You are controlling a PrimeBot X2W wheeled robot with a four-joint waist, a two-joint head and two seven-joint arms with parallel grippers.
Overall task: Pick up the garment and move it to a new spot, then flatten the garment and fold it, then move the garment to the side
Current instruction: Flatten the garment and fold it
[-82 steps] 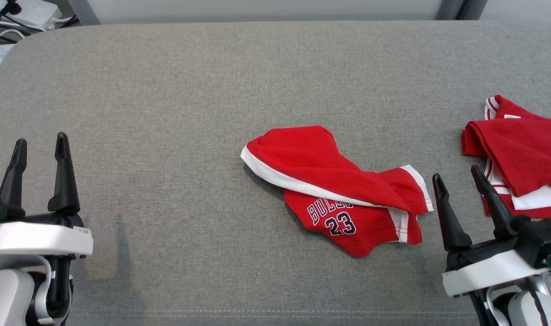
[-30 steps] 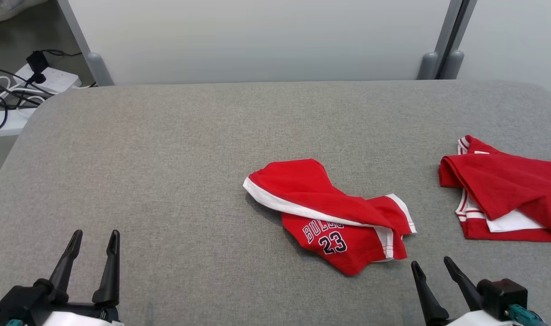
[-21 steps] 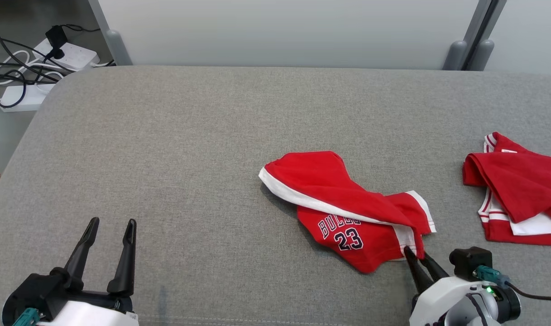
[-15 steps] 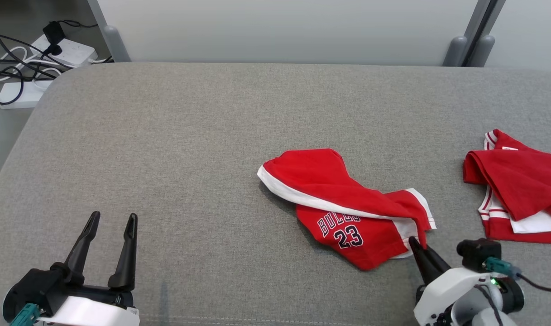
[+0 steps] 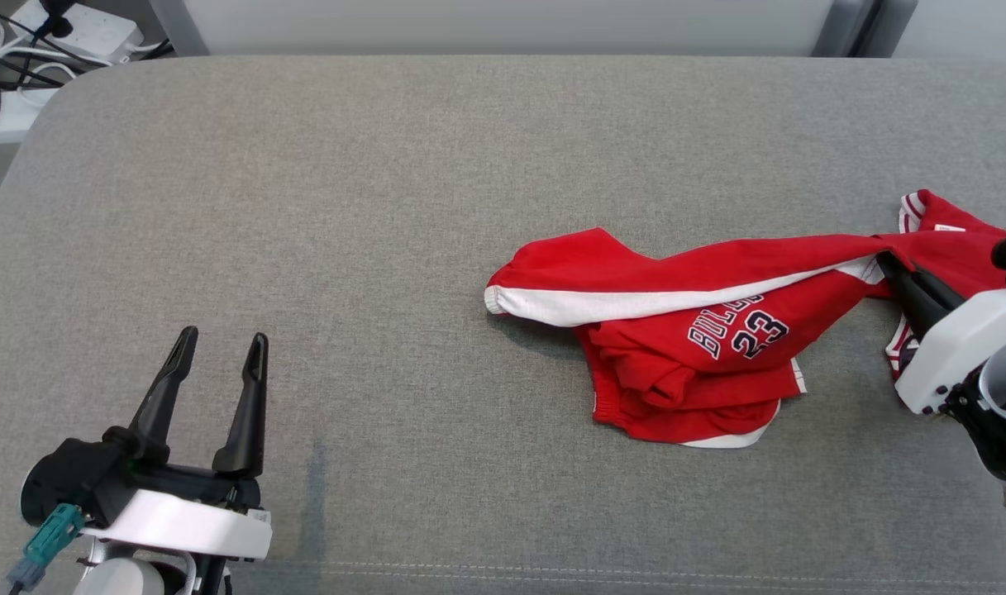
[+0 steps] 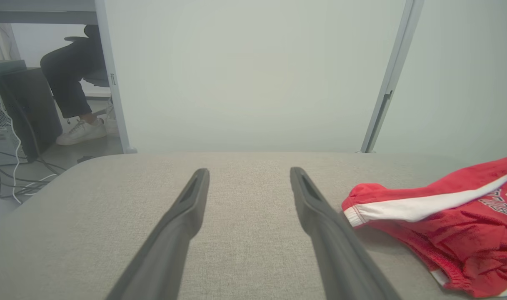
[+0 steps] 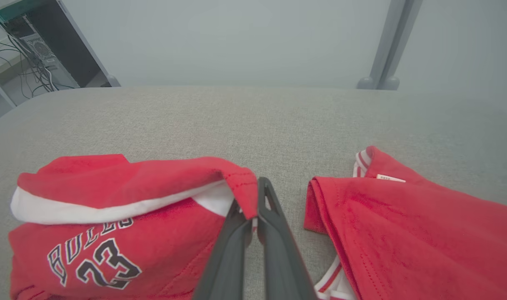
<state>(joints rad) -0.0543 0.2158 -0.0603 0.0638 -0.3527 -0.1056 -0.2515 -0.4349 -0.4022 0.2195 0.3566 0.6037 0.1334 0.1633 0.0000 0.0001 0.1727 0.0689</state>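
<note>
The garment (image 5: 701, 330) is a red jersey piece with white trim and "BULLS 23" print, lying crumpled right of the middle of the grey padded table (image 5: 387, 207). One corner is stretched out toward the right. My right gripper (image 5: 889, 264) is shut on that corner, which is lifted a little off the table. In the right wrist view the red hem (image 7: 241, 179) is pinched between the closed fingers of my right gripper (image 7: 251, 193), with the printed part (image 7: 111, 233) below left. My left gripper (image 5: 217, 347) stands open at the near left, holding nothing. Its fingers (image 6: 195, 200) frame bare table, the garment (image 6: 445, 216) to their right.
A second red garment (image 5: 953, 235) lies folded at the far right, just behind my right gripper, also seen as a red garment (image 7: 403, 233) beside the fingers. Cables and a power strip (image 5: 89, 29) lie beyond the far left corner. A seated person's legs (image 6: 70, 79) show far behind.
My right gripper has closed on the garment's right corner and drawn it up and to the right, stretching the cloth. The left gripper stays open. The head camera has shifted.
</note>
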